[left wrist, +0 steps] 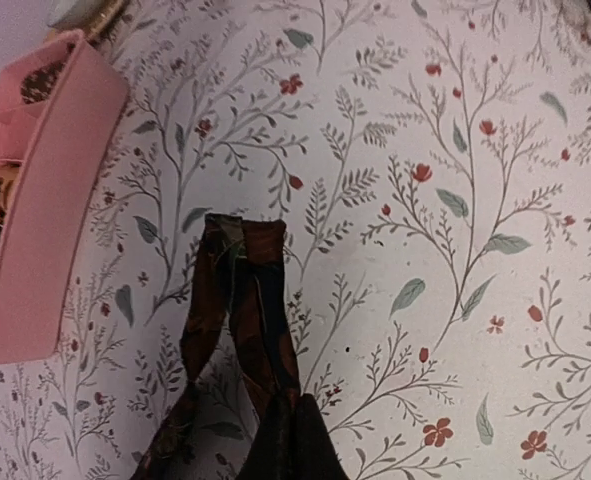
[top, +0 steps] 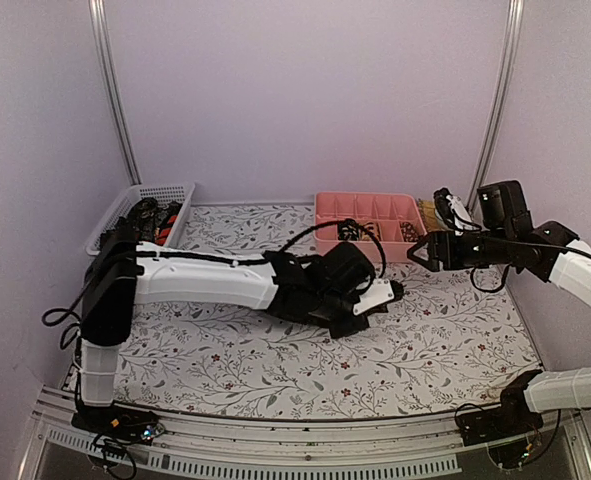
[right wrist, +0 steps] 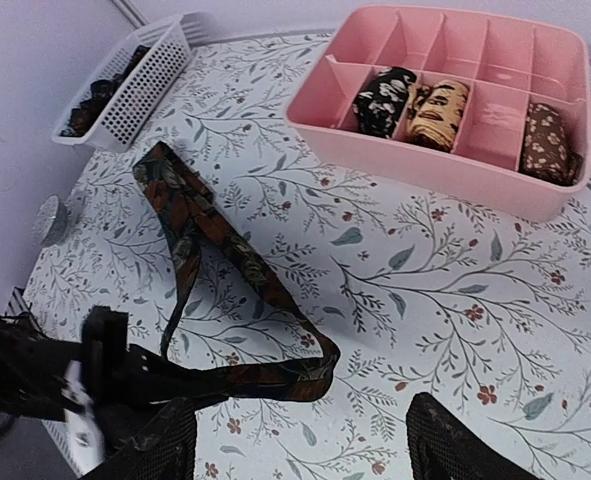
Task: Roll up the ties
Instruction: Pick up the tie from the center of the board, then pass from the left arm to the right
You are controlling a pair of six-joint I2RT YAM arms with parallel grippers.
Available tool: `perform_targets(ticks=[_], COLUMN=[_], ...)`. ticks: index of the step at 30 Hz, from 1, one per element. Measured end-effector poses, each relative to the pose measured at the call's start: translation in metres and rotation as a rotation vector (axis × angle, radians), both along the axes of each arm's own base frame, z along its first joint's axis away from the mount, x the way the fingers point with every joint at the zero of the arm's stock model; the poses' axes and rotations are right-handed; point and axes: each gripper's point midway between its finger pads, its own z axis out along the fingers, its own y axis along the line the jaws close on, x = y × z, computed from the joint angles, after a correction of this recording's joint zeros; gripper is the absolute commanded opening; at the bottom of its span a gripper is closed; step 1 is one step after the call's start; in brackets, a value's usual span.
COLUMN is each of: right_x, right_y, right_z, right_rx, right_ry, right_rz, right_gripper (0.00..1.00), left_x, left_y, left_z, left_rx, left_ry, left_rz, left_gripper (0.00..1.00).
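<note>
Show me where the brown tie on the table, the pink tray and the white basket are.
dark brown tie point(right wrist: 210, 228): right wrist view, middle of the band.
pink tray point(right wrist: 425, 168): right wrist view, front wall.
white mesh basket point(right wrist: 145, 90): right wrist view, side wall.

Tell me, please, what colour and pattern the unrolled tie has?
The tie is dark brown with rust-orange leaves, clearest in the right wrist view.

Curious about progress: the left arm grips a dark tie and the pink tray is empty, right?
Not empty: the right wrist view shows three rolled ties in the pink tray. The left gripper does grip the dark tie.
</note>
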Motion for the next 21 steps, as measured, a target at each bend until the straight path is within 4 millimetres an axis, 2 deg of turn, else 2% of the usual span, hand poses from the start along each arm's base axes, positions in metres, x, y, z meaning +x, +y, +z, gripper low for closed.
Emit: perform_targets(ticks=[2, 6, 9, 11, 12, 17, 19, 21], right_x=[-0.003, -0.009, -0.016, -0.022, -0.026, -0.054, -0.056, -0.050], right_y=[0.010, 0.030, 0.044, 0.056, 0.062, 0.102, 0.114, 0.121], right_z=[0.000, 0.002, 0.003, 0.011, 0.015, 0.040, 0.043, 0.039], right_rx=[0.038, 0.127, 0.194, 0.233, 0.244, 0.277, 0.273, 0.254], right_ry=[-0.009, -0.050, -0.079, -0.120, -0.140, -0.283, -0.319, -0.337], right_rz=[0.057, 0.170, 0.255, 0.320, 0.352, 0.535, 0.570, 0.570], right_gripper=[0.72, 0.73, 0.73, 0.73, 0.73, 0.72, 0.67, 0.58], left_x=[0.008, 0.030, 0.035, 0.034, 0.033, 0.023, 0.021, 0.020], left_y=[0.004, 0.023, 0.041, 0.049, 0.051, 0.054, 0.055, 0.056], left_z=[0.048, 0.170, 0.232, 0.249, 0.250, 0.236, 0.234, 0.233], left_rx=[-0.086, -0.326, -0.462, -0.508, -0.513, -0.496, -0.499, -0.501], left_ry=[0.006, -0.001, 0.016, 0.049, 0.065, 0.187, 0.224, 0.254], left_rz=[0.023, 0.083, 0.112, 0.121, 0.122, 0.131, 0.131, 0.134], left_gripper=[0.00, 0.00, 0.00, 0.00, 0.00, 0.00, 0.00, 0.00])
